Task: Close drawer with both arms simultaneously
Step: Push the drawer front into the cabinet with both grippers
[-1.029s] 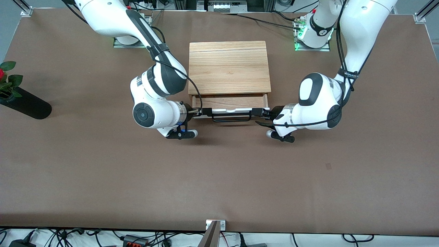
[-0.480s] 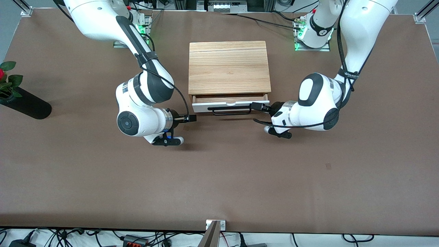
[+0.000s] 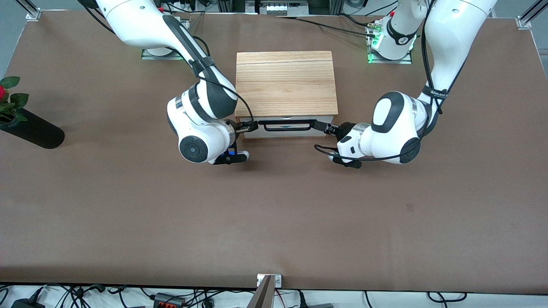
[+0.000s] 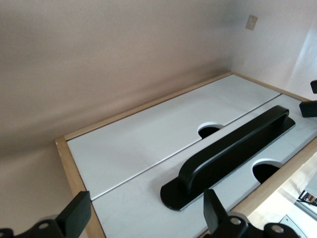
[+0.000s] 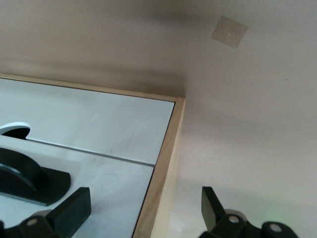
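Note:
The light-oak cabinet (image 3: 284, 83) stands mid-table. Its drawer (image 3: 287, 133) sits pushed in, the white front flush with the cabinet and the black bar handle (image 3: 284, 125) across it. My right gripper (image 3: 252, 125) is open at the handle's end toward the right arm. In the right wrist view (image 5: 141, 208) its fingers straddle the cabinet's side edge (image 5: 163, 163). My left gripper (image 3: 320, 125) is open at the handle's other end. In the left wrist view (image 4: 143, 218) it is against the white front (image 4: 133, 193), next to the handle (image 4: 233, 148).
A black vase (image 3: 34, 129) with a red rose (image 3: 2, 92) lies at the right arm's end of the table. A camera mount (image 3: 269, 282) stands at the table's near edge. Brown tabletop (image 3: 274, 214) stretches in front of the drawer.
The drawer has gone from partly open to shut. My left gripper followed it in. My right gripper drew away from the drawer, then came back to the handle's end.

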